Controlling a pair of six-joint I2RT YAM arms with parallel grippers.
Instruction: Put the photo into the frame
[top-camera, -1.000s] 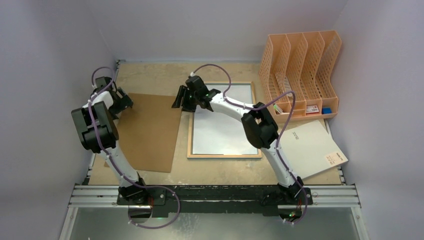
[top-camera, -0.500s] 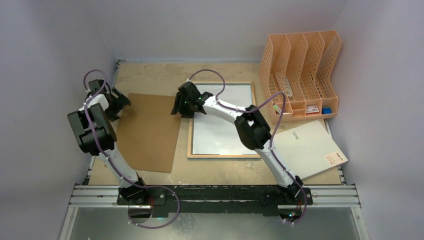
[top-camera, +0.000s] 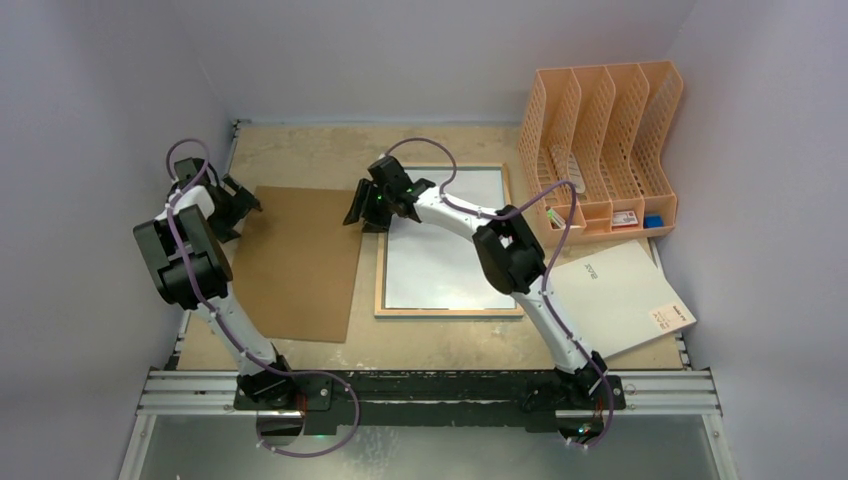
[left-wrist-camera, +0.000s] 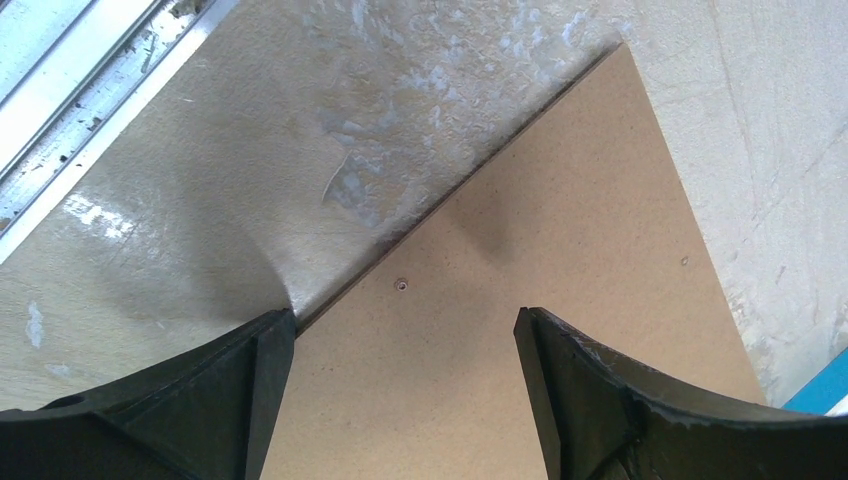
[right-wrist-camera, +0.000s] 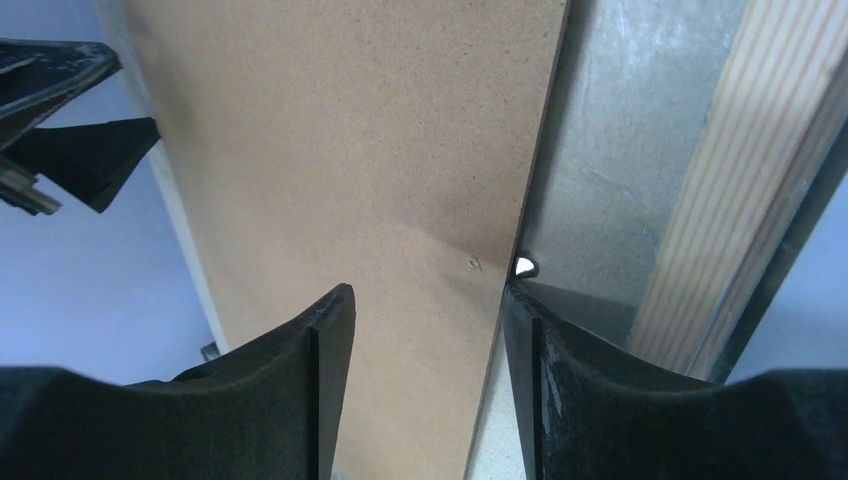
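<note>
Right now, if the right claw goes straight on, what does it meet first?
The right claw would probably meet the brown board first, near its edge beside the frame; depth is unclear.

The overhead camera looks steeply down from high behind the near edge, taking in the whole table (top-camera: 300, 150). The left wrist camera hangs close over the far left corner of the brown board (top-camera: 295, 265). The right wrist camera, equally close, looks leftward along that board's right edge beside the frame (top-camera: 445, 312).
</note>
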